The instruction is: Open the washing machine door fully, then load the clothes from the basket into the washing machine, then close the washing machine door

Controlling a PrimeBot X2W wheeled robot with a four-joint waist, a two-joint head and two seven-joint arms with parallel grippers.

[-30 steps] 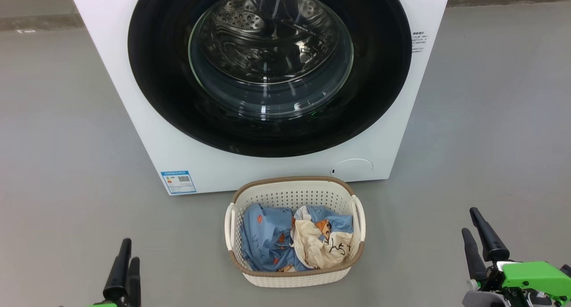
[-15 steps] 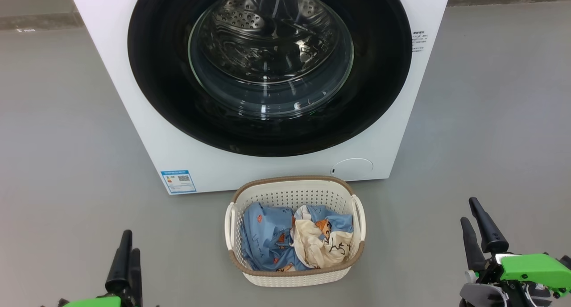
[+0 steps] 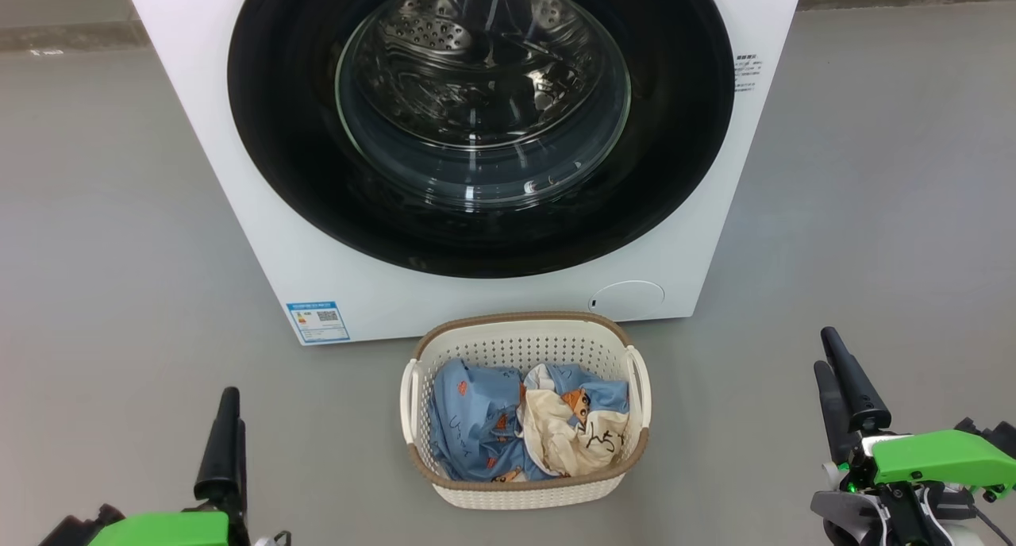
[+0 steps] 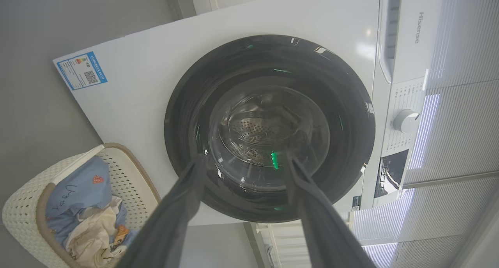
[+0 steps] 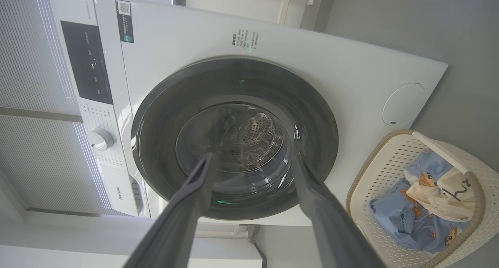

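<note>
Two garments lay in one basket; one washing machine door, black-rimmed, sat shut; left gripper, right gripper stood spread.

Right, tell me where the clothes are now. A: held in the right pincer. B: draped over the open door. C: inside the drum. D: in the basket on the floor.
D: the clothes lie in the basket on the floor in front of the washing machine, whose door is shut.
</note>
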